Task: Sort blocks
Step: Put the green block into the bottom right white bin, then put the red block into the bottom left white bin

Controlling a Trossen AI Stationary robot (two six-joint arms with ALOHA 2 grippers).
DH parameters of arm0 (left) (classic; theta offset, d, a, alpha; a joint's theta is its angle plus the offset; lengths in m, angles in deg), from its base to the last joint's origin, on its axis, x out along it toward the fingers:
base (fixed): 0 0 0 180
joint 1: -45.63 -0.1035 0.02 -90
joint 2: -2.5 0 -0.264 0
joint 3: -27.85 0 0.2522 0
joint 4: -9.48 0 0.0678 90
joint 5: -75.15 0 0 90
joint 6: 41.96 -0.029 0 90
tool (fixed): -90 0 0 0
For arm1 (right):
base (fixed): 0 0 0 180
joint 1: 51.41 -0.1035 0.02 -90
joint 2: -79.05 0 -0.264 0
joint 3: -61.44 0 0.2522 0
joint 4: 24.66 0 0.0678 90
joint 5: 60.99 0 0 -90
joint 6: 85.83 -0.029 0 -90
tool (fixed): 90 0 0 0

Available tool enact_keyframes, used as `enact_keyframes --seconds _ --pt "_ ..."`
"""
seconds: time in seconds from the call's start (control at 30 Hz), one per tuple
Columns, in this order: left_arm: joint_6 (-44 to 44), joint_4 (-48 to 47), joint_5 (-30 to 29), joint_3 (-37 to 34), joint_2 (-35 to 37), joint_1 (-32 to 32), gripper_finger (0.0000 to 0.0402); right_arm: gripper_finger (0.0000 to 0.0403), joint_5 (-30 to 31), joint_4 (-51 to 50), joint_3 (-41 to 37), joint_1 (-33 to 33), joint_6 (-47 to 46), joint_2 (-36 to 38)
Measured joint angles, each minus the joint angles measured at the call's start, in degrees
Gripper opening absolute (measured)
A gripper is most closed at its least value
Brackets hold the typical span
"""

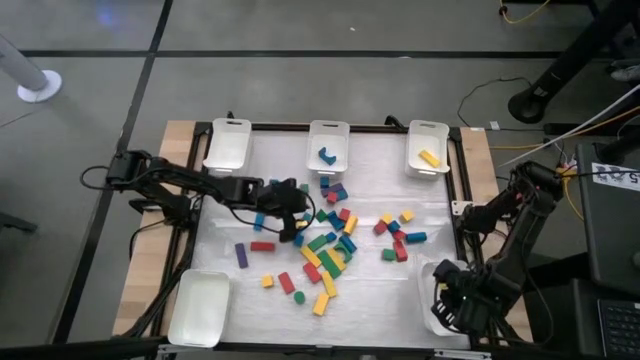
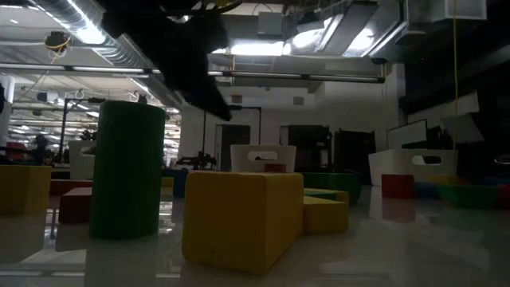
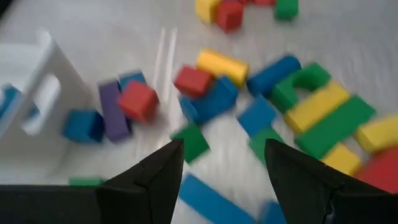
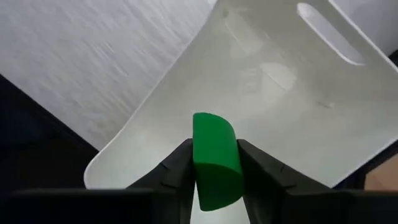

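Observation:
Many small red, blue, green and yellow blocks (image 1: 330, 250) lie scattered on the white mat at the table's middle; a purple bar (image 3: 112, 112) lies among them. My left gripper (image 1: 293, 205) hovers open over the pile's left part. In the left wrist view my left gripper (image 3: 224, 149) has nothing between its fingers; a green block (image 3: 191, 142) and a blue bar (image 3: 211, 199) lie below. My right gripper (image 1: 447, 300) is over the near-right white tray (image 4: 280, 87), shut on a green block (image 4: 214, 155). My right gripper pinches the green block, which has a rounded end (image 4: 212, 124), between its two fingers (image 4: 177, 165), one on each flat side. The block is lifted clear above the tray's floor and sticks out past the fingertips.
Three white trays stand along the far edge: the left one (image 1: 228, 148) shows no block, the middle one (image 1: 328, 140) holds a blue block, the right one (image 1: 428, 150) a yellow one. Another tray (image 1: 200, 308) sits near left. In the low view a green block (image 2: 126, 171) and a yellow block (image 2: 243, 215) stand close.

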Motion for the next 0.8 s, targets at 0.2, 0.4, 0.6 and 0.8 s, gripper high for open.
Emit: enact_keyframes --seconds 0.2,0.4,0.6,0.8 --pt "1.1 -14.1 0.1 3.0 0.1 2.0 0.0214 0.014 0.0 1.4 0.0 0.1 0.0 0.0" --pt "6.2 -25.1 3.3 3.7 0.1 4.6 0.0214 0.0166 0.0 2.3 0.0 0.1 0.0 0.0" --pt "6.3 -30.8 6.0 3.6 0.1 6.1 0.0214 0.0178 0.0 2.4 0.0 0.1 0.0 0.0" --pt "10.2 -33.8 8.9 3.6 0.1 7.0 0.0214 0.0179 0.0 2.5 0.0 0.2 0.0 0.0"
